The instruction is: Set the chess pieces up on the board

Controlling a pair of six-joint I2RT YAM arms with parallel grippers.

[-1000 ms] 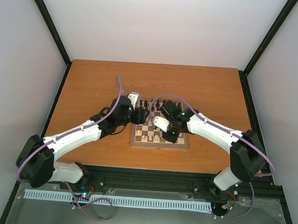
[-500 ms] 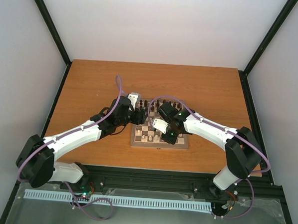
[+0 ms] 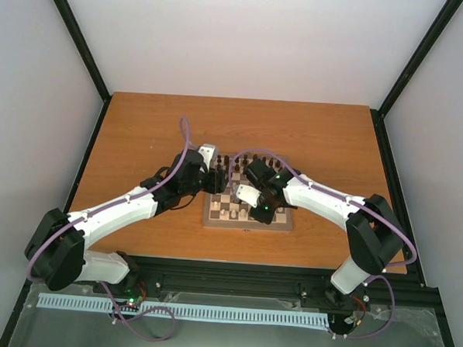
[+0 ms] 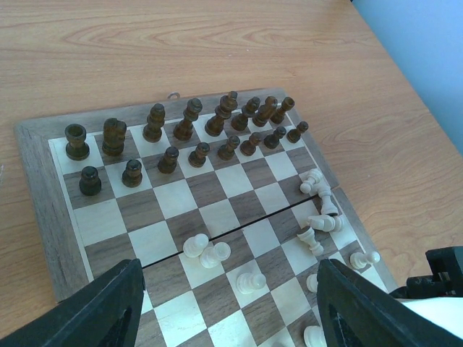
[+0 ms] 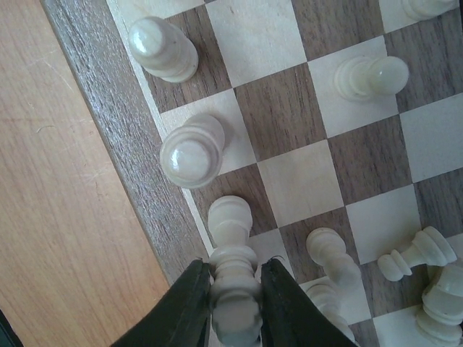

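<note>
Top external view first: the small square wooden chessboard with dark brown and cream checks (image 3: 237, 223) sits mid-frame on the orange-brown wooden table (image 3: 140, 130). Both white-and-black arms bend in over it. The left arm (image 3: 129, 207) reaches up from the lower left to the board's upper left corner. The right arm (image 3: 323, 198) comes in from the right, its wrist over the middle squares. Dark brown turned wooden pieces (image 3: 267, 161) line the board's top edge. The claws are too small to read from up here.

Over to the left wrist view: the left gripper (image 4: 231, 318) hangs above the board, its black fingers (image 4: 108, 311) spread wide at the bottom corners of the frame. The dark brown pieces stand upright in two rows across the top of the board. Small cream turned wooden pieces (image 4: 206, 249) are scattered lower down: two tumbled together at lower centre, one upright just below them, and a toppled cluster at the board's right edge.

Right wrist view now: at bottom centre, the right gripper (image 5: 235, 275) has both dark fingers pressed against the sides of a tall cream piece (image 5: 231, 224). It is clamped right at the board's brown border. Two cream pawns stand upright above it along that edge. Another stands upright at the upper right, and more are tumbled at the lower right.
</note>
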